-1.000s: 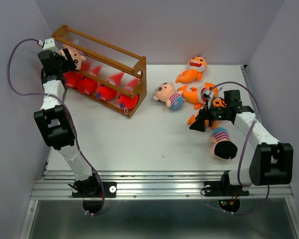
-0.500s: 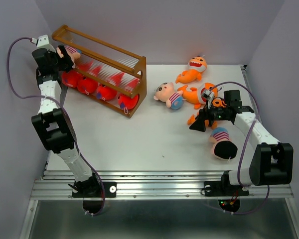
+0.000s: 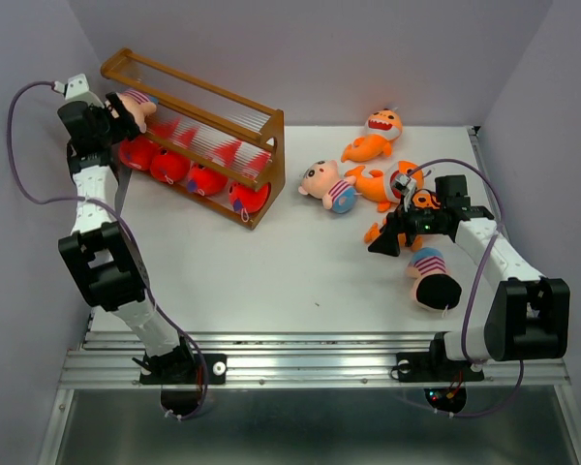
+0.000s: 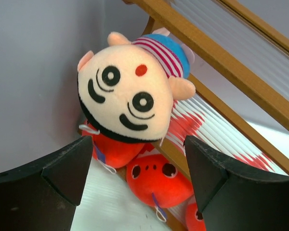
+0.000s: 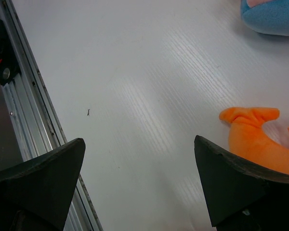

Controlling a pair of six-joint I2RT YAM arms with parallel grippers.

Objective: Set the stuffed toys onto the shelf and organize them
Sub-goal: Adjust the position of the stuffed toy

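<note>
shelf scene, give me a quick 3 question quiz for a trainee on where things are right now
1. True or false: the left tool is shut on the boy plush.
2. Which colour are the sharks low in the shelf? A red, B orange, C blue.
3. In the right wrist view, which toy's tail shows beside the right tool?
Key: 1 false, its jaws stand open and the boy plush sits at the shelf's left end, beyond them. 2 A. 3 an orange shark.
</note>
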